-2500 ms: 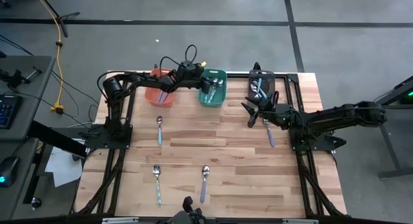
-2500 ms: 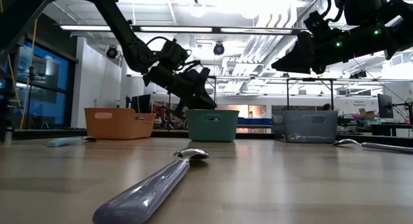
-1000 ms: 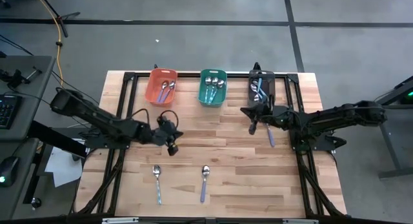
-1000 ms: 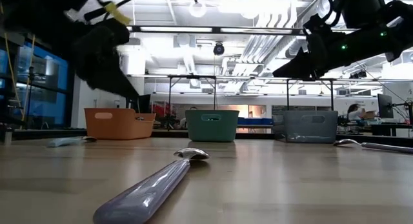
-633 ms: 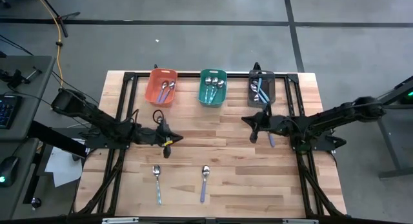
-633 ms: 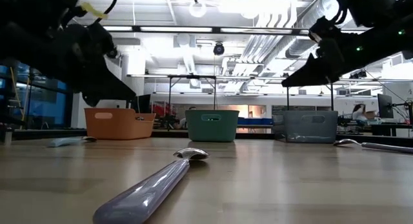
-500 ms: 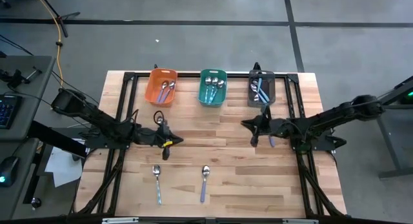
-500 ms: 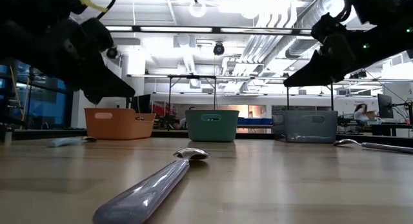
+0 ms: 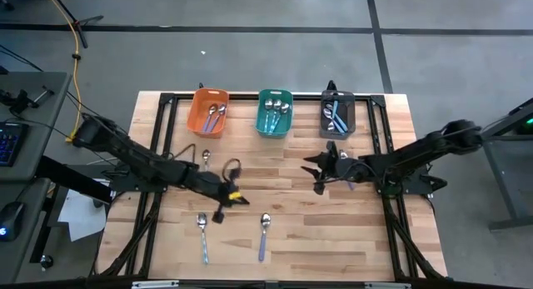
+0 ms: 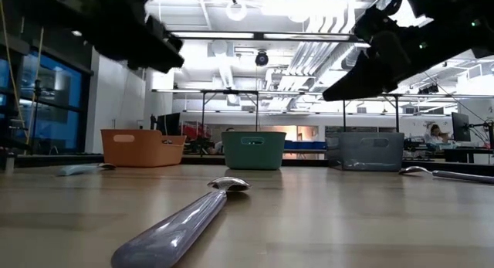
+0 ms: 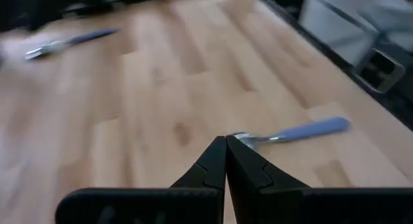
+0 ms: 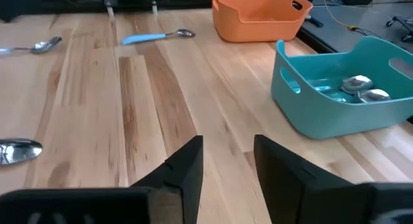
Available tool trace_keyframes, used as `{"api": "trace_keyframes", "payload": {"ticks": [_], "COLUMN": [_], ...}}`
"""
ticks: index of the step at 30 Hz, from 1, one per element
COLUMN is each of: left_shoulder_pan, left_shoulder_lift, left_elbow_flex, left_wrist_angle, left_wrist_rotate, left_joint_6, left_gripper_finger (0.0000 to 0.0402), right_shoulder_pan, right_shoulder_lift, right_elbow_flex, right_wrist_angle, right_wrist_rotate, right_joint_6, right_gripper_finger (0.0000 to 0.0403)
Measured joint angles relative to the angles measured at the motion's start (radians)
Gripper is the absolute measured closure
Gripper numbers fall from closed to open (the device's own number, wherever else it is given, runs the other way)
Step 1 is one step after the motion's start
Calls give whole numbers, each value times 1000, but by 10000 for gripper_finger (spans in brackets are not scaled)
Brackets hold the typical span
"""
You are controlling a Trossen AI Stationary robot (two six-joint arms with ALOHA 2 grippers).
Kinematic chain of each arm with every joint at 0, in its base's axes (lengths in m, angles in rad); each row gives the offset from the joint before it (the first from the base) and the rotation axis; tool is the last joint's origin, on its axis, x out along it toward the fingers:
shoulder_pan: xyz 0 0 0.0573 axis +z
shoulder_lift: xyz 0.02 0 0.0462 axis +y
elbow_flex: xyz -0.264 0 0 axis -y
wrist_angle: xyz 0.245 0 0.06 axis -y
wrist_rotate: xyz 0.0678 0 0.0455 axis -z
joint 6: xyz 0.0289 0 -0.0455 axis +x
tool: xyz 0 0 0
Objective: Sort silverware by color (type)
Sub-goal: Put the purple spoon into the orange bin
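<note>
Spoons (image 9: pixel 202 231) not yet sorted lie on the table in front of the teal bin (image 9: pixel 274 112): 1 to its front-right, 3 to its front-left. Above them the left gripper (image 9: pixel 223 207) hovers, fingers pressed together, empty, likely lining up. Right of the bin, the right gripper (image 9: pixel 315 176) hangs, fingers apart, empty.

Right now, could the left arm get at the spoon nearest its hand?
Probably yes: the left hand is just short of that spoon, with only bare table between, though it is shut and must open first.
</note>
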Motion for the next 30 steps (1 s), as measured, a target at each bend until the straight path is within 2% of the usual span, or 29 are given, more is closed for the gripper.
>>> {"api": "trace_keyframes", "payload": {"ticks": [9,15,21,30], "left_shoulder_pan": [-90,-121,-101,-35], "left_shoulder_lift": [294,446,522,599], "left_elbow_flex": [264,391,492,541], "left_wrist_angle": [-182,-240,-329,-379], "left_wrist_rotate": [127,113,57,79], "left_joint_6": [218,339,465,581], "left_gripper_finger": [370,326,295,305], "right_shoulder_pan": [1,1,1,1], "right_shoulder_lift": [67,71,70,70], "right_elbow_flex": [11,11,11,11], "right_wrist_angle": [-15,-19,-22,-22], "right_wrist_rotate": [0,0,0,0], "right_joint_6": [2,-1,-27,-46], "right_gripper_finger": [279,279,279,279]}}
